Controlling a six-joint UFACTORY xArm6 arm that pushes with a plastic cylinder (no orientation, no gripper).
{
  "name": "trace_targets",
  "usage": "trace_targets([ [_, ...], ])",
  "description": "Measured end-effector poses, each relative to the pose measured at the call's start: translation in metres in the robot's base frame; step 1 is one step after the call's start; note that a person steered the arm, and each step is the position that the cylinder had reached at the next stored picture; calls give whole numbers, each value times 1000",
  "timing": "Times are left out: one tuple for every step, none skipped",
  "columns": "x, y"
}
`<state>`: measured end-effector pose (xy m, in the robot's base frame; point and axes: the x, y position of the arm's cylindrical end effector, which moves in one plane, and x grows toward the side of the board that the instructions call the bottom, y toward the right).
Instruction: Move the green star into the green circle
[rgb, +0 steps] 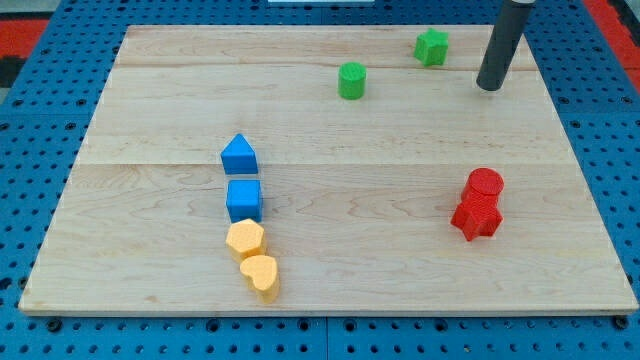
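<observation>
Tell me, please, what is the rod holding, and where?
Nothing: my tip cannot grip, and it stands apart from the green star, toward the view's right.

You see only a plain dark grey rod, round and smooth. My tip (489, 88) ends it bluntly, without markings.

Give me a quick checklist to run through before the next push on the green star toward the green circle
1. Green star in view near the view's top: ok.
2. Green circle in view, down and to the view's left of the star: ok.
3. My tip on the star's far side from the circle, at the view's right: ok.
4. Tip touching the star: not ok, a gap shows.
5. Board between star and circle free of other blocks: ok.
6. Tip lined up on the star-to-circle line: not ok, it sits lower in the view than the star.
</observation>
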<state>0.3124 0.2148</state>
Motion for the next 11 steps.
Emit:
trace_targets([
  [-12,24],
  [-26,38],
  [-49,28],
  [-84,7],
  [-92,-68],
  [-76,-110],
  [-52,-112],
  [-47,-138],
  [-46,-181],
  [-39,-206],
  [-20,-220],
])
